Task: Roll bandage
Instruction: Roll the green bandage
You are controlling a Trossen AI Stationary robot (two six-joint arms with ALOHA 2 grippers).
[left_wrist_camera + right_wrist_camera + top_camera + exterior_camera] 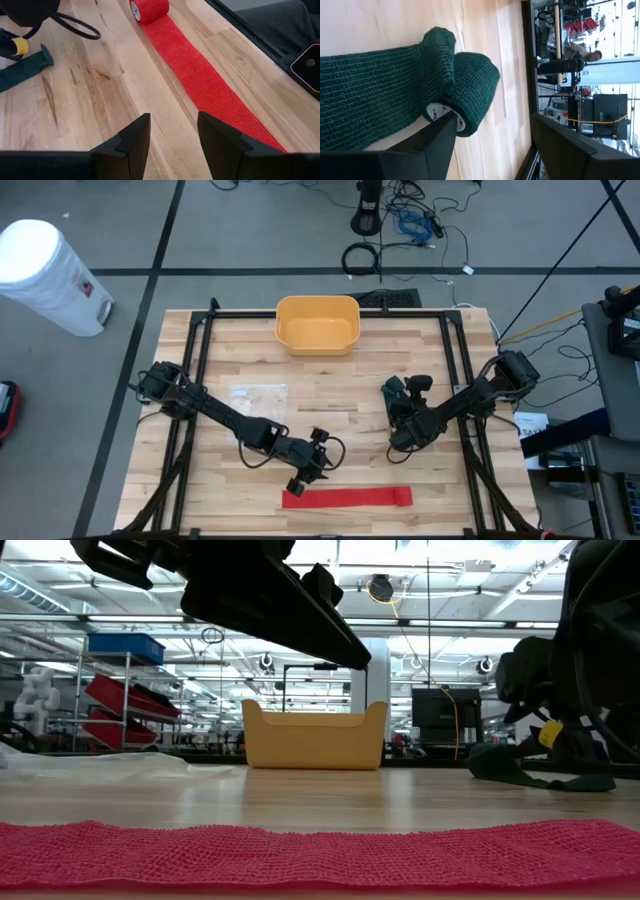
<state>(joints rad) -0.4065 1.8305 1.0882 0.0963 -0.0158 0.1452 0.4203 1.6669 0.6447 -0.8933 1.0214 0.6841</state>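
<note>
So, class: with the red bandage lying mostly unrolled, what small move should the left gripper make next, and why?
Probably lower the left gripper onto the red bandage's flat strip: its fingers stand open well above the wood beside it, holding nothing.

Robotics lab, wooden bench (330, 380) in black frame, shelving with bins (125, 690), floor cables (400, 225)

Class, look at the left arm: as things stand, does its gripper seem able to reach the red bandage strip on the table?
Probably yes. The left gripper hovers open just beside the red bandage, which lies flat and unrolled on the table, with bare wood between them.
</note>
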